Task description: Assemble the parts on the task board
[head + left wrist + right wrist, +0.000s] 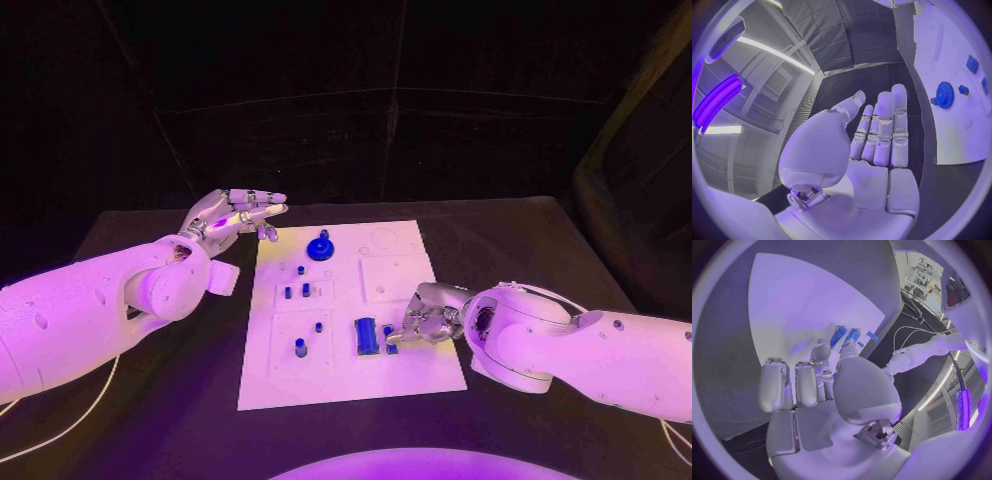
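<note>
The left hand point(235, 214) hovers at the upper left of the head view, just off the task board's point(411, 378) top left corner, palm sideways, fingers spread and holding nothing. The right hand point(428, 316) lies low over the board's right edge at centre right, fingers curled down toward a blue block point(366, 335); whether it grips the block I cannot tell. A blue gear point(320, 245) stands near the board's top. The dark worktop point(505, 240) lies bare beyond the board's right edge.

White rounded arms, silver jointed robot hand point(234, 216)
</note>
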`<act>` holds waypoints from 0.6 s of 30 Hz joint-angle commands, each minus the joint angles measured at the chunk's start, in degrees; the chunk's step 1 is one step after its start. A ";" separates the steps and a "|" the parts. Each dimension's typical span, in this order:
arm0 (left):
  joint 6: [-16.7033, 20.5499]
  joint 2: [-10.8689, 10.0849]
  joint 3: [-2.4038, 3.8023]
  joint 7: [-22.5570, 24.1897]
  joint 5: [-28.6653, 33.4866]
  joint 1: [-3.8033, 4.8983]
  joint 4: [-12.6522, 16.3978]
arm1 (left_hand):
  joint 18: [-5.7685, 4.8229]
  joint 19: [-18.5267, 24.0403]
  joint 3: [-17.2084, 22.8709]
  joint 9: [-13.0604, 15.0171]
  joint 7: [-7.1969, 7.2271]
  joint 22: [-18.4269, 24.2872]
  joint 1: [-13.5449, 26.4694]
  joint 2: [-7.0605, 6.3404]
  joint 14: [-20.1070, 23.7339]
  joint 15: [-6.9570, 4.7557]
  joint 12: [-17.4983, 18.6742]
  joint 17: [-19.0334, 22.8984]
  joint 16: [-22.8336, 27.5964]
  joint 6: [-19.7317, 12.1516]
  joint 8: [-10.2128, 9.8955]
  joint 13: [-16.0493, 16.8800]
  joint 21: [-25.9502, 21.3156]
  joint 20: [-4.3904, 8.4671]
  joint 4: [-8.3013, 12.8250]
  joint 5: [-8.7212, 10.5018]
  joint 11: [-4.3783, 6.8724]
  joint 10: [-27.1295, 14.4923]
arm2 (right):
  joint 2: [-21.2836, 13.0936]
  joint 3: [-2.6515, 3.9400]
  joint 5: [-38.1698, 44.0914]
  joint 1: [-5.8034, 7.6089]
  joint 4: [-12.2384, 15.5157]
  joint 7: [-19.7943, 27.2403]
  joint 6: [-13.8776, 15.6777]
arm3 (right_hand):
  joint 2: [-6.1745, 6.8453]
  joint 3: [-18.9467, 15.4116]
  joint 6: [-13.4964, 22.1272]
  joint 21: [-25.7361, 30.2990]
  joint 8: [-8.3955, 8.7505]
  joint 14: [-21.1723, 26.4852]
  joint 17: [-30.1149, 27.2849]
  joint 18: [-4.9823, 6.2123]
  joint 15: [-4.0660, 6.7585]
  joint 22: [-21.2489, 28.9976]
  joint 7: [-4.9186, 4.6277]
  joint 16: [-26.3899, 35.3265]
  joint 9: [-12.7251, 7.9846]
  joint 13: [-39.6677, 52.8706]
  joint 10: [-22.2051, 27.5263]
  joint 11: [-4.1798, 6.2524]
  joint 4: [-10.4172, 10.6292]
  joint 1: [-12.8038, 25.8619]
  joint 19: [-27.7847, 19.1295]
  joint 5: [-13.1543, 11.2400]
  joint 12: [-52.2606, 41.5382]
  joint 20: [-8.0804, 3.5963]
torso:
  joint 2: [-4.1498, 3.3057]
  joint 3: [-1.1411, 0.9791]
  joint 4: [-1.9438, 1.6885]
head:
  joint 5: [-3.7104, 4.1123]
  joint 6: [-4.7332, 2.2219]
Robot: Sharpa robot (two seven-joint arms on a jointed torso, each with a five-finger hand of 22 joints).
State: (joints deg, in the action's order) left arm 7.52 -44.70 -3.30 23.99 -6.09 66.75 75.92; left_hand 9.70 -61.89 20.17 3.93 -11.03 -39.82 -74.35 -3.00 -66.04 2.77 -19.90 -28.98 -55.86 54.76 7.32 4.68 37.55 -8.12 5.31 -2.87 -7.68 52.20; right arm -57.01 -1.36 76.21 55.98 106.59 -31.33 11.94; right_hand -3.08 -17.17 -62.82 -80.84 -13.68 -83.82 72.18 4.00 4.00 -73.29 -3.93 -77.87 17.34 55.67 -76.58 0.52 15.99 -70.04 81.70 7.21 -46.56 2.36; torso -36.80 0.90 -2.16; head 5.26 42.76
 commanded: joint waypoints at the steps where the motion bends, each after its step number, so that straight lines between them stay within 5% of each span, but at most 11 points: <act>1: -0.65 0.03 0.05 0.04 0.18 0.08 0.02 | 0.78 0.25 -0.39 -0.03 -0.01 0.09 -0.16 0.49 0.39 -0.16 -0.13 0.08 0.27 -0.57 0.37 -0.04 -0.09 -0.21 0.06 0.11 0.15 -0.45 | -0.39 0.01 0.13 0.07 0.40 2.30 -2.68 | 0.57 -0.27 -0.18 0.30 0.30 -2.85 0.01 -0.34 0.07 0.09 -0.10 0.41 0.20 0.15 0.40 -0.22 -0.27 -0.70 -0.36 -1.16 0.43 -0.01 | -0.01 0.02 0.08 | 0.13 -0.03; 18: -0.69 0.08 0.05 -0.07 0.18 0.08 -0.03 | 0.78 0.25 -0.39 -0.03 -0.01 0.09 -0.16 0.49 0.39 -0.16 -0.13 0.08 0.27 -0.57 0.37 -0.04 -0.09 -0.21 0.06 0.11 0.15 -0.45 | 0.38 0.01 0.07 0.08 -1.09 2.40 -4.45 | 0.01 0.19 -0.20 0.31 0.54 -2.86 0.06 -0.35 0.05 0.03 -0.14 0.49 0.59 0.37 0.45 -0.24 -1.16 -2.54 -0.36 -1.18 0.51 0.01 | -0.03 0.08 -0.08 | 0.07 0.11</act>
State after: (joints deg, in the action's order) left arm 7.45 -44.64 -3.30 23.82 -6.09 66.75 75.86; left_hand 9.69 -61.89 20.17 3.93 -11.03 -39.83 -74.35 -3.00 -66.04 2.77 -19.90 -28.98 -55.86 54.76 7.32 4.68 37.55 -8.12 5.31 -2.87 -7.68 52.20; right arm -56.72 -1.36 76.18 55.99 105.62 -29.50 8.45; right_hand -2.82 -17.09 -62.82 -80.84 -13.46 -83.83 72.18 4.00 4.00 -73.25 -3.93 -77.66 17.87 55.99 -76.35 0.29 15.14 -72.33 81.70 6.03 -46.33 2.36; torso -36.84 0.96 -2.26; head 5.37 42.84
